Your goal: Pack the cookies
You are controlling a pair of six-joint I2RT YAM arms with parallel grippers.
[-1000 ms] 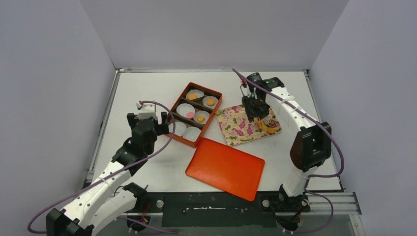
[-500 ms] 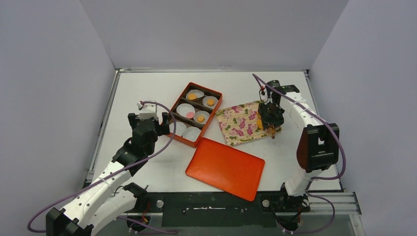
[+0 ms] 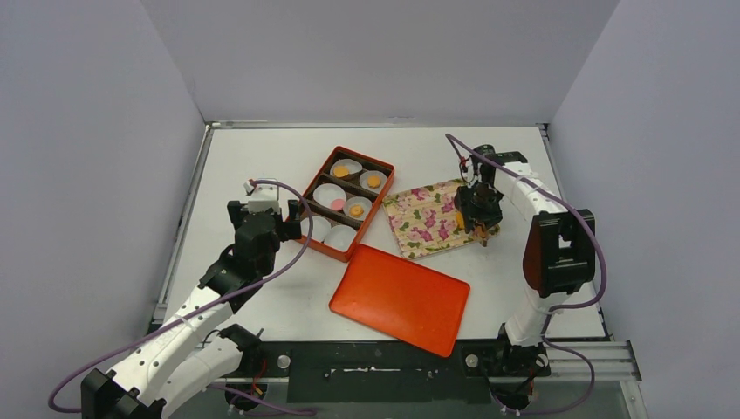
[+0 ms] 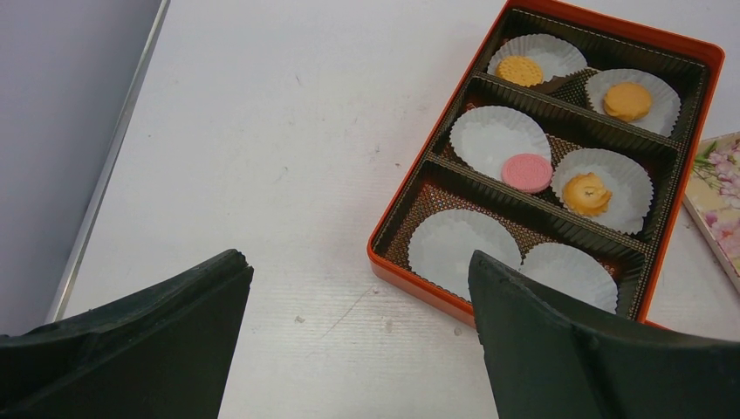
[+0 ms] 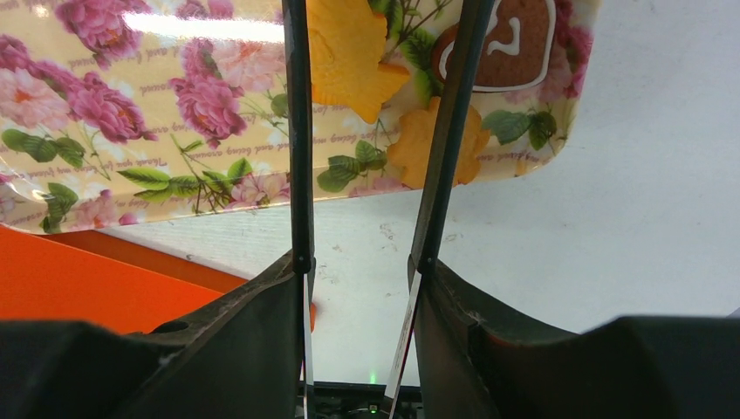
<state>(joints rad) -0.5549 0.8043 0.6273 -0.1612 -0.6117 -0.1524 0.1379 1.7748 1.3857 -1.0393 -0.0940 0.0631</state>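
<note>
Straddling a cookie: R gripper (image 3: pixel 480 223) hangs over the right end of the floral tray (image 5: pixel 105 188), thin fingers (image 5: pixel 298 131) either side of a star-shaped yellow cookie (image 5: pixel 349 52).
R claw: part-open, narrow gap, nothing lifted. Cookie lies flat on tray btwn the jaws. Can't tell if either finger touches it.
Why there: reads as a line-up for a pinch, jaws set a little wider than the cookie so they can close on its edges.
Others on tray: 2nd yellow cookie (image 5: pixel 403 153), partly behind one finger, and brown heart cookie (image 5: pixel 506 44) w/ pale icing line, just beside.
Cookie box (image 4: pixel 377 251): orange, mid-table, left of tray. 3 rows, 6 white paper cups.
Packed: 4 cookies. Two round orange cookies (image 4: pixel 521 70) in far row; pink cookie (image 4: pixel 526 172) and orange cookie (image 4: pixel 586 193) in middle row.
Empty: both near-row cups (image 4: pixel 462 249), prob. the next drop spots.
L gripper (image 4: pixel 356 262): jaws wide, holding nothing, over bare table (image 4: pixel 262 131) by box's near-left side. Likely parked clear of R arm's path.
Lid (image 3: pixel 400 298): orange, flat on table nearer the arms, off so cups are reachable.
Risk: crowded cookies. A closing finger could nudge the 2nd yellow cookie.
</note>
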